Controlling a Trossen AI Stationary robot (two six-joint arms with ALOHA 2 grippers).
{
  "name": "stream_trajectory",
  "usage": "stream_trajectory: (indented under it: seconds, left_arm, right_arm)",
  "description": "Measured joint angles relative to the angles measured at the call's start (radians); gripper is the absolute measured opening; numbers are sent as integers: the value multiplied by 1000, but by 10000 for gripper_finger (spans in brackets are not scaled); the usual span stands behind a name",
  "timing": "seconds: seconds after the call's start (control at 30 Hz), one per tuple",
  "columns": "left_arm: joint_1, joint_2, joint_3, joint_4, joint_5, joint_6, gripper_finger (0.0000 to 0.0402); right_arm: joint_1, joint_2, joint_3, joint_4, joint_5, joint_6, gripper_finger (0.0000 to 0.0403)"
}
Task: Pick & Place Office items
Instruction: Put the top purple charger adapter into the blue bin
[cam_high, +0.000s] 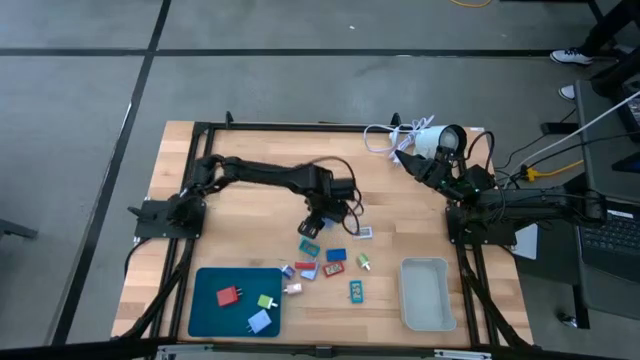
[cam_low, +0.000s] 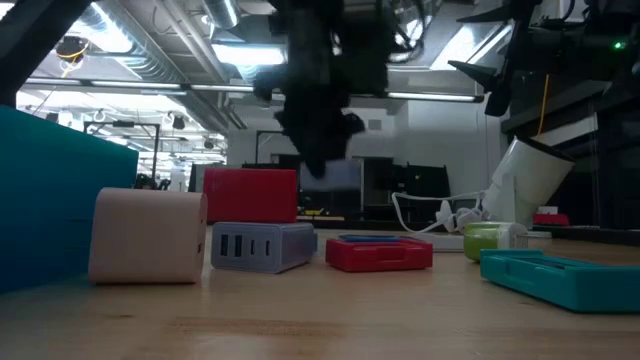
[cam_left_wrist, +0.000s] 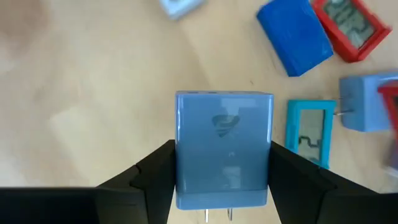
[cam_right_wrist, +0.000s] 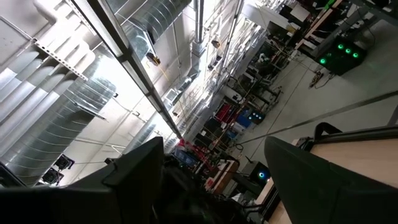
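The left pincer gripped a blue charger between its fingers, above the desk at mid-table, near the other scattered items. The right pincer, gaping empty, waited by the lamp.

Overhead, table-level, perhaps two wrist views

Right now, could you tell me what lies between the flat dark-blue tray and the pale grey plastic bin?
In the high view, a small teal rectangular piece and a pinkish block lie on the wood between tray and bin.
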Motion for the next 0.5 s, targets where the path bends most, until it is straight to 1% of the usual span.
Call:
stream_trajectory:
  seconds: [0.17, 0.3, 0.5]
  left_arm:
    - [11, -98, 0, -113, 22, -56, 206]
    - [0, -178, 0, -248, 115, -140, 206]
    - [-100, -278, -40, -349, 171, -301, 206]
  right_arm:
    - [0, 0, 0, -4, -3, 2, 284]
    - [0, 0, 0, -4, -4, 10, 284]
    - [0, 0, 0, -4, -61, 20, 284]
